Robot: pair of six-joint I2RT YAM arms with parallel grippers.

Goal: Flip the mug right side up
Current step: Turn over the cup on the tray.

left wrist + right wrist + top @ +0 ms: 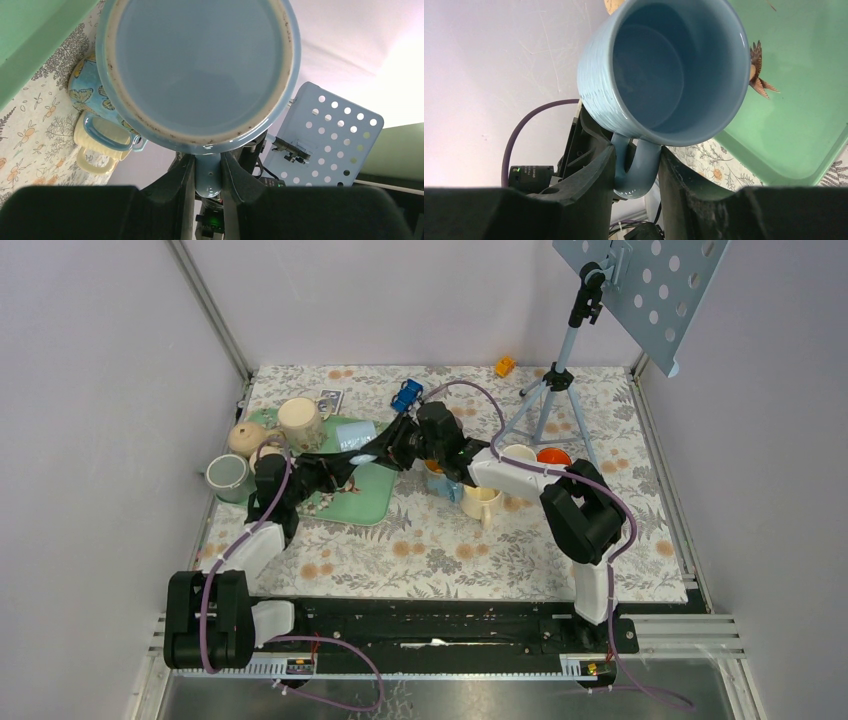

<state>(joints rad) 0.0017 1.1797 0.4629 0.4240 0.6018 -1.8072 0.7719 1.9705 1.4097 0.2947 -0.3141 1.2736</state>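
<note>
the counter (440, 550) is spread with a flowery cloth. a green tray (375, 495) lies at nine o'clock, with a grey-green mug (228, 478) upright at the edge beyond it. a blue toy car (406, 395) sits at twelve, a small orange toy (505, 366) at one, and a tripod (545, 400) near two. just right of centre, a cream mug (482, 504) and a butterfly mug (85, 92) stand side by side.

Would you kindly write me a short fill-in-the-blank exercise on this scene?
The left gripper is shut on the blue mug's ___. The right gripper's fingers flank that part too, so ___ of the arms meet there. The tray behind the mug is ___.
Missing: handle; both; green.
</note>
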